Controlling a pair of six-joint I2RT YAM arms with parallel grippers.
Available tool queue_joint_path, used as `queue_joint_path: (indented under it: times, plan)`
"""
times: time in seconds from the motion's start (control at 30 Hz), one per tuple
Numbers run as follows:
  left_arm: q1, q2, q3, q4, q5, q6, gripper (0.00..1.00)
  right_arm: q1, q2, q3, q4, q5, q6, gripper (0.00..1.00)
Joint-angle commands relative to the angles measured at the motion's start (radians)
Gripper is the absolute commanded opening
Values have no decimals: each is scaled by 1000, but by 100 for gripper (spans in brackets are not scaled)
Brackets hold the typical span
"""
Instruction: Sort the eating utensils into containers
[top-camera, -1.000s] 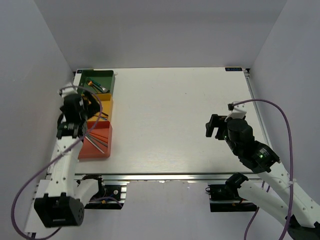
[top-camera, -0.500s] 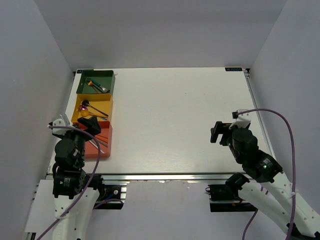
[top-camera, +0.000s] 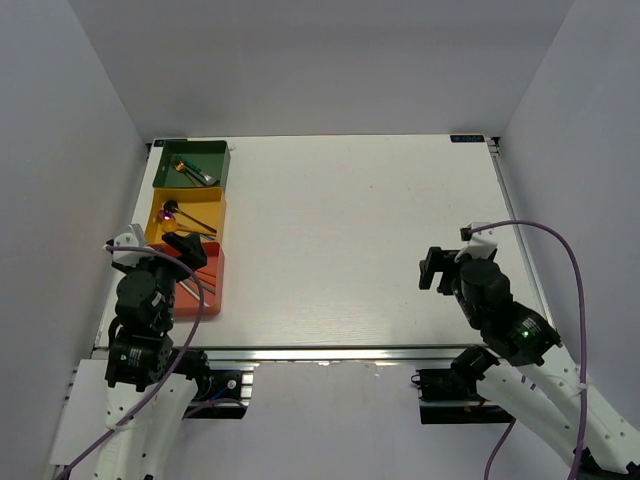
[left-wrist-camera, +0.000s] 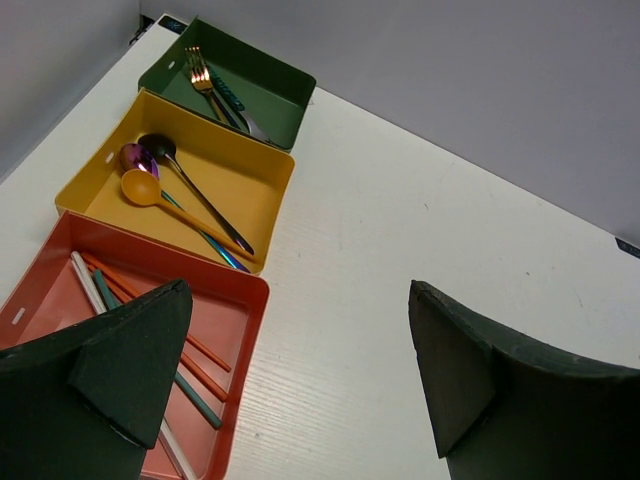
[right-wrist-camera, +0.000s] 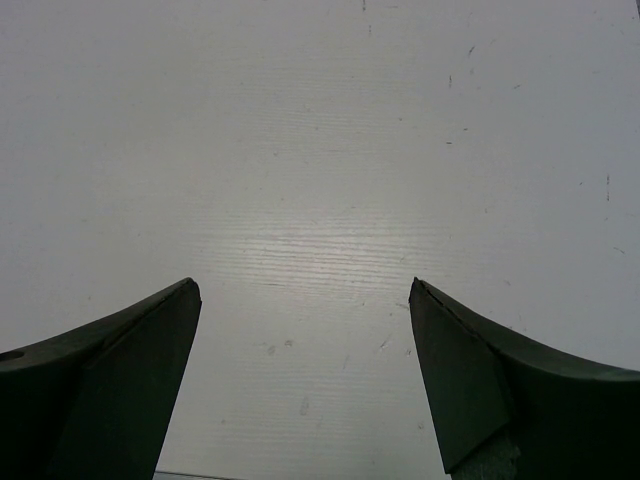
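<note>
Both grippers wide open, holding nothing; utensils sit sorted in 3 trays at table's left edge.

Left gripper (top-camera: 190, 252) hangs w/ jaws spread full, empty, over the near end of the orange-red tray (left-wrist-camera: 240, 290), arm folded back close to its base at the near-left corner. Right gripper (top-camera: 432, 270) also spread full, empty, above bare white table (top-camera: 350, 230) on the right side, well apart from the trays, arm bent low near its base. Trays in a row, touching: dark green tray (left-wrist-camera: 270, 85) farthest, w/ gold fork (left-wrist-camera: 198, 72) & a teal utensil; yellow tray (left-wrist-camera: 250, 165) in the middle, w/ orange spoon (left-wrist-camera: 142, 186), purple spoon (left-wrist-camera: 134, 157), black spoon (left-wrist-camera: 160, 148); orange-red one nearest, w/ chopsticks (left-wrist-camera: 195, 375) in orange, teal, white.
</note>
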Motion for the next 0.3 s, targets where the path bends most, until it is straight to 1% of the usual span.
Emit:
queue_joint_path:
  times: [0.0, 0.13, 0.27]
  plan:
    - [-3, 10, -7, 3, -15, -2, 98, -2, 11, 8, 30, 8, 6, 89]
    - [-3, 24, -9, 6, -8, -1, 98, -2, 11, 1, 38, 6, 16, 89]
    - [-3, 36, -10, 7, -3, -1, 98, -2, 20, 8, 41, -29, 5, 90]
